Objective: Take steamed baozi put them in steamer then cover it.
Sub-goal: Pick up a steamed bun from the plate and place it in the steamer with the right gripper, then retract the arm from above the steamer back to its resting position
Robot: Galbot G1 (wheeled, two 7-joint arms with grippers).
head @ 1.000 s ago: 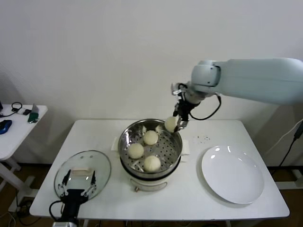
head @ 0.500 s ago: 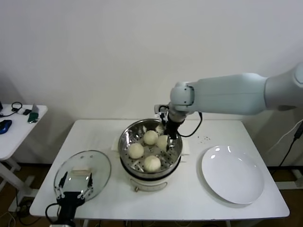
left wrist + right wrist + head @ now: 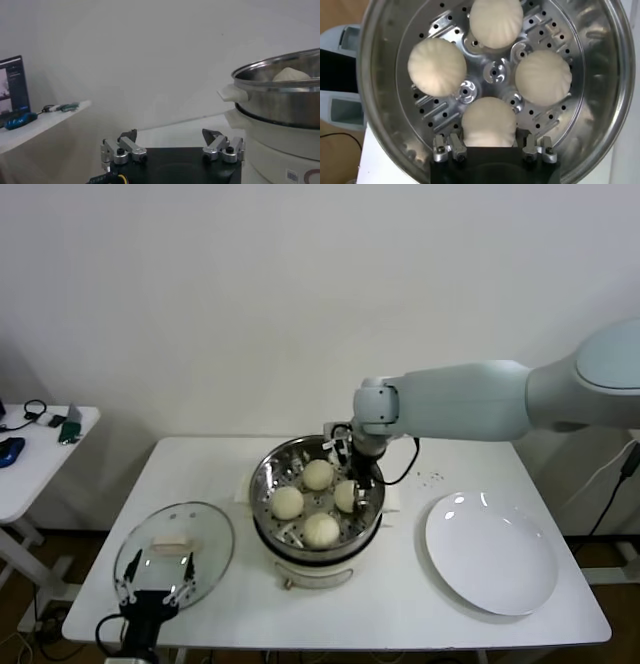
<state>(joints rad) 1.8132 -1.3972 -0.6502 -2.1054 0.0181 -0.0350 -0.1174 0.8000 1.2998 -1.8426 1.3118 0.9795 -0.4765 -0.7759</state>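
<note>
A: Where are the four round cream-white steamed baozi?

B: All inside the round shiny stainless-steel steamer [image 3: 317, 496] on its white base, sitting on the perforated floor. Three baozi lie free: one at the back [image 3: 318, 474], one on the left [image 3: 287, 502], one at the front [image 3: 321, 529]. The fourth baozi [image 3: 488, 121] is on the right side of the pot, between the fingers of the right gripper [image 3: 488, 149].

A: Jaw state?

B: Right gripper [image 3: 357, 485] is down inside the steamer, jaws mostly wide around that fourth baozi, fingers on either side of it. Can't tell if it presses on the dough or the bun just rests on the floor.

A: Left arm?

B: Left gripper [image 3: 155, 580] is parked low, left-front of the steamer, jaws wide and holding nothing; wrist view shows both fingertips [image 3: 128, 135] apart.

A: The cover?

B: Round clear glass cover with metal rim and white bar handle [image 3: 175, 550] lies flat on the white table [image 3: 400, 604], left-front of the steamer, just behind the left gripper. A flat round white plate [image 3: 491, 552] sits right of the steamer.
</note>
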